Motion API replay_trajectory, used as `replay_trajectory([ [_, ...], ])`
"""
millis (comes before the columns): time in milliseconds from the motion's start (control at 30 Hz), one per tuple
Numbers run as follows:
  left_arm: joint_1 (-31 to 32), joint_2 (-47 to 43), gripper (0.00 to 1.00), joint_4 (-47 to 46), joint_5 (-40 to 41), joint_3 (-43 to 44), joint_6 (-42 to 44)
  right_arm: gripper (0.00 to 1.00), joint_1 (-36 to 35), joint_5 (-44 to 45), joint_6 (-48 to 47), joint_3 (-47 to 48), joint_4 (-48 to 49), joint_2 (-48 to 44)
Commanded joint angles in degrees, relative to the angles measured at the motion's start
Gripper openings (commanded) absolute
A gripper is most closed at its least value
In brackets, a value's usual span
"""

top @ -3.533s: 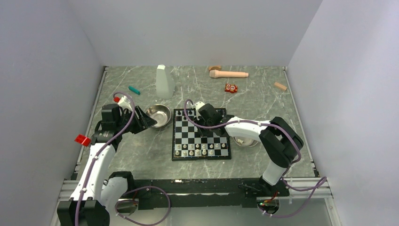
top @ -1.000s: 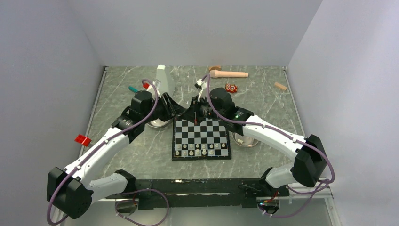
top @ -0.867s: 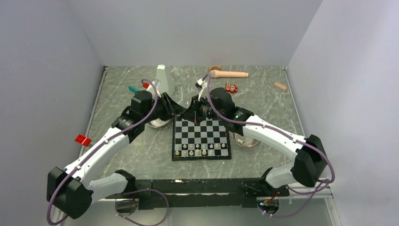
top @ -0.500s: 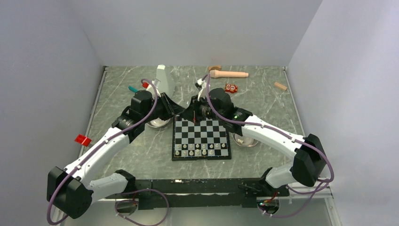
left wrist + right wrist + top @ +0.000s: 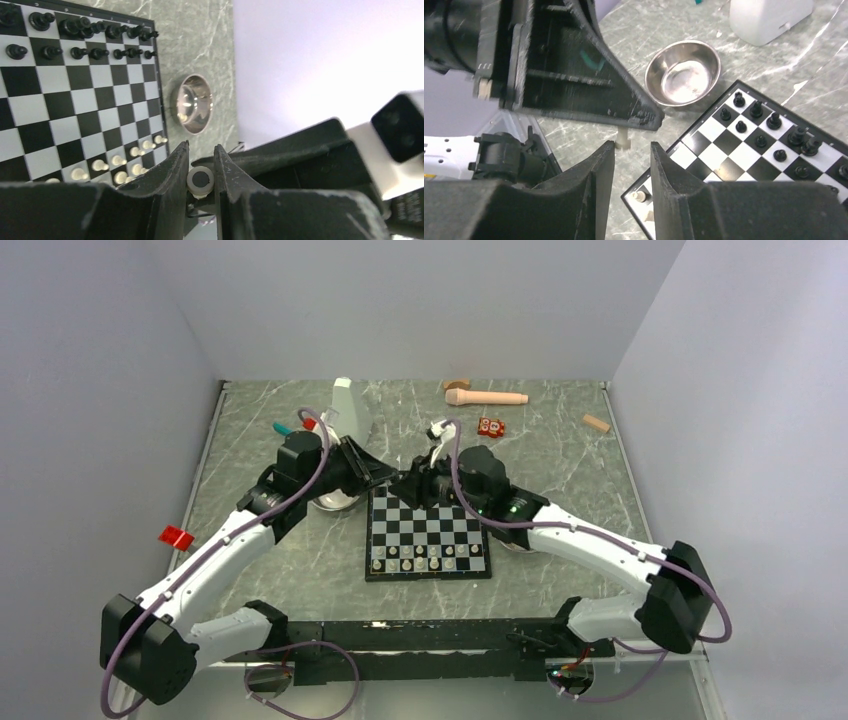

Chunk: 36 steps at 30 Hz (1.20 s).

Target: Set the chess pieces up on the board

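Both arms reach in over the far-left corner of the board (image 5: 428, 528), tips nearly meeting there. The left pincer (image 5: 200, 148) is clamped on a cream chess piece (image 5: 201, 180); its round base faces the wrist cam btwn the two dark fingers. From the right wrist view that same piece hangs from the pincer's tip over the table (image 5: 300, 560), just off the board's corner, btwn the board and a steel bowl (image 5: 682, 72). Can't tell if it touches the grey-green marbled top. The right pincer (image 5: 633, 146) has its jaws apart w/ nothing gripped. The piece shows in the gap beyond them, and I can't tell whether a finger touches it.

On the board, black pieces (image 5: 80, 37) stand in the two far rows and cream pieces (image 5: 425, 558) along the near edge. A second steel bowl (image 5: 194, 102) sits just beside the board's right edge, mostly under the right arm from above. Along the back: a white bottle (image 5: 350, 410), a wooden pestle-like tool (image 5: 487, 397), a red toy block (image 5: 490, 426), a small wooden block (image 5: 596, 423) and a teal bit (image 5: 284, 429)
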<state>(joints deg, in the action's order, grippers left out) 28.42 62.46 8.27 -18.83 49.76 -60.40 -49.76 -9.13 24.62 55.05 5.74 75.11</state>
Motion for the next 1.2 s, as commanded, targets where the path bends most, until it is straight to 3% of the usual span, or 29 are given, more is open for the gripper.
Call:
replay_trajectory([
  [0, -1.87, -3.13, 0.0, -6.58, -2.02, 0.09, -9.33, 0.36, -2.68, 6.33, -6.88, -4.36, 9.77, -5.41],
  [200, -4.69, -5.81, 0.0, -13.45, -3.12, -2.53, -19.73, 0.37, -8.31, 11.54, -15.8, -9.47, 18.44, -8.54],
  [433, -4.96, -5.74, 0.0, -22.23, -5.72, -6.63, -28.9, 0.36, -14.37, 21.69, -26.89, -7.98, 21.79, -8.31],
  [667, -4.96, -6.52, 0.0, -22.8, -5.54, -6.18, -29.17, 0.33, -15.87, 28.75, -33.28, -8.45, 28.74, -8.58],
  [1167, -4.96, -6.63, 0.0, -24.72, -6.99, -7.0, -30.21, 0.31, -15.83, 26.56, -36.88, -7.11, 29.17, -7.72],
])
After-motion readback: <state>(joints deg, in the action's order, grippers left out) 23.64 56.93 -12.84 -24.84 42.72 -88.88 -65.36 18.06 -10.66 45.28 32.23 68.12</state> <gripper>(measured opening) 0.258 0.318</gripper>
